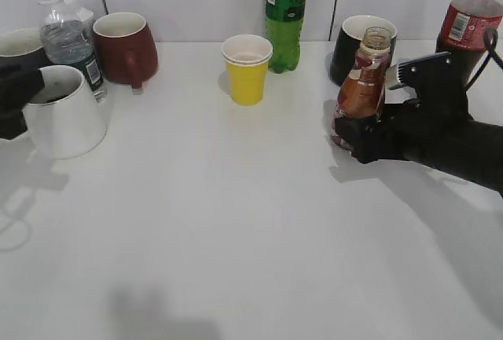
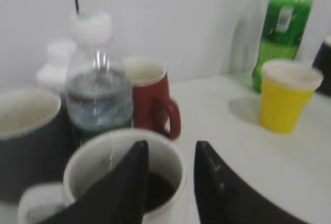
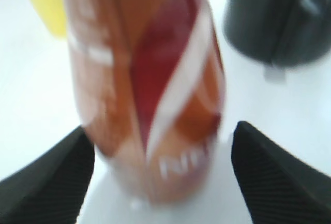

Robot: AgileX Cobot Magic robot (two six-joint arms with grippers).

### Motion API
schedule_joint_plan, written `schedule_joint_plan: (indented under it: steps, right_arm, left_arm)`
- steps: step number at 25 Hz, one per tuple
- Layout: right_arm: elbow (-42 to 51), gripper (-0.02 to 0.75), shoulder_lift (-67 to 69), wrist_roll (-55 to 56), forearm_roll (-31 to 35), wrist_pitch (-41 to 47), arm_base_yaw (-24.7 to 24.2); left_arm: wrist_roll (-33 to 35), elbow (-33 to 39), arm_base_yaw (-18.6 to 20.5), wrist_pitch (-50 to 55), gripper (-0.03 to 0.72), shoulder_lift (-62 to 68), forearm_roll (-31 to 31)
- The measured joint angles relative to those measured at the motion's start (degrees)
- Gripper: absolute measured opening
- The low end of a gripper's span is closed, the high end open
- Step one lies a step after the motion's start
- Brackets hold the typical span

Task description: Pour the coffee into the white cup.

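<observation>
The coffee bottle [image 1: 363, 89] stands upright and uncapped on the white table at the right. Its orange-brown and white label fills the blurred right wrist view [image 3: 150, 79]. My right gripper [image 1: 346, 132] is open around the bottle's base [image 3: 163, 151], with a gap visible on the right side. The white cup [image 1: 67, 112] stands at the far left and holds some dark liquid [image 2: 158, 190]. My left gripper [image 1: 31, 85] is open at the cup. In the left wrist view its fingers [image 2: 170, 146] straddle the cup's rim [image 2: 178, 164], one over the inside and one outside.
Along the back wall stand a dark mug [image 1: 20, 45], a clear water bottle [image 1: 69, 42], a dark red mug [image 1: 126, 48], a yellow paper cup [image 1: 247, 69], a green soda bottle [image 1: 287, 14], a black mug [image 1: 352, 45] and a cola bottle [image 1: 471, 18].
</observation>
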Motion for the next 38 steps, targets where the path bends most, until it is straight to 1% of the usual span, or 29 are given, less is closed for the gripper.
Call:
schedule_joint_plan:
  steps: [3,6,8,9,13,14,17,20,22,25,28,30,32,36,38]
  right_arm:
    - [0.6,0.644,-2.0,0.1,0.0,4.1,0.0]
    - [0.7,0.644,-4.9,0.1,0.0,9.7,0.0]
    - [0.7,0.643,-7.4,0.2,0.0,14.3,0.0]
    - [0.7,0.643,-8.4,0.2,0.0,17.1,0.0]
    - [0.7,0.622,-13.4,2.3,0.0,28.8,0.0]
    - [0.6,0.613,-14.8,3.0,0.0,31.8,0.0]
    - [-0.3,0.592,-19.0,4.0,0.0,38.0,0.0]
    - [-1.9,0.587,-22.6,4.2,0.4,43.3,0.0]
    - [-3.1,0.585,-24.6,4.2,2.0,47.1,0.0]
    - [-4.8,0.583,-26.6,4.2,4.7,54.6,0.0]
    - [-7.8,0.578,-28.1,4.0,7.5,63.9,0.0]
    - [-10.0,0.577,-29.0,1.9,10.9,69.1,0.0]
    - [-12.1,0.576,-30.2,-2.4,15.3,73.7,0.0]
    - [-13.5,0.575,-34.6,-14.4,28.4,80.0,0.0]
    - [-13.5,0.575,-37.4,-18.3,32.3,82.5,0.0]
  left_arm:
    - [-2.2,-2.0,-2.2,8.8,0.239,0.0,-0.1]
    - [-4.7,-4.6,-6.0,20.7,0.239,0.0,-0.7]
    - [-5.9,-6.8,-8.9,30.0,0.239,0.0,-2.0]
    - [-6.3,-8.2,-10.4,35.0,0.239,0.0,-4.0]
    - [-7.0,-14.5,-15.3,53.1,0.239,-0.6,-15.7]
    - [-7.0,-16.0,-16.3,57.4,0.239,-0.8,-17.4]
    - [-7.0,-20.6,-18.3,66.8,0.239,-2.0,-19.5]
    - [-7.0,-23.5,-18.7,73.9,0.239,-3.9,-21.9]
    - [-7.0,-24.9,-18.8,77.8,0.239,-5.7,-23.3]
    - [-7.0,-26.1,-18.8,81.9,0.239,-9.4,-25.4]
    - [-7.0,-27.4,-18.8,87.3,0.239,-13.7,-27.0]
    - [-6.5,-27.9,-18.8,91.6,0.239,-17.0,-27.6]
    - [-3.8,-28.1,-18.8,95.0,0.239,-20.3,-28.5]
    - [3.7,-28.1,-18.9,100.5,0.239,-27.4,-29.2]
    - [6.9,-28.1,-18.9,102.6,0.239,-31.1,-29.3]
